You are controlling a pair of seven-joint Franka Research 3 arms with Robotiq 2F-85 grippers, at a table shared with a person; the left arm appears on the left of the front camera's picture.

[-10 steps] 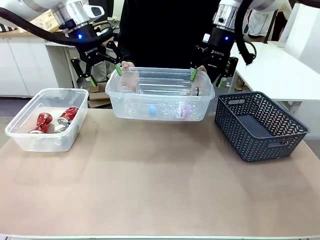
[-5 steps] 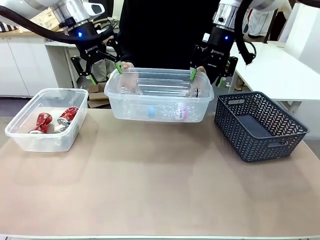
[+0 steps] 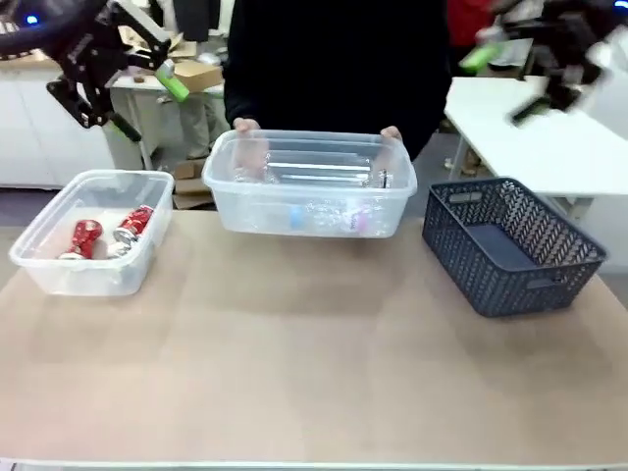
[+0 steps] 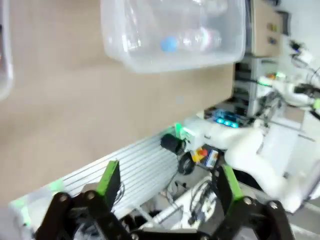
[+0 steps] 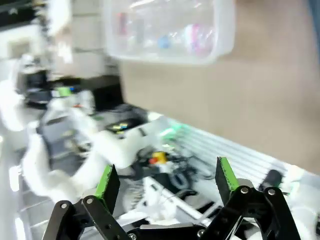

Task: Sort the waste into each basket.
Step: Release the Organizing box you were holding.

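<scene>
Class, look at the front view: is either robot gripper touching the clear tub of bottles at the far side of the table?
No. The person's hands hold the clear tub, while the left gripper and right gripper are raised well clear of it.

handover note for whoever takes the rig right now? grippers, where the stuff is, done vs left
Left gripper: open, empty, raised at the far left above the table.
Right gripper: open, empty, raised at the far right, blurred.
Left tub: on the table, holds the red cans.
Middle tub: holds the clear bottles; the person's hands hold it at its far rim. Whether it rests on the table or is lifted is unclear.
Dark grey basket: looks empty.
Done: cans and bottles sit in separate tubs; no loose waste on the table.
Left: apparently nothing to sort; person is handling the bottle tub.
</scene>
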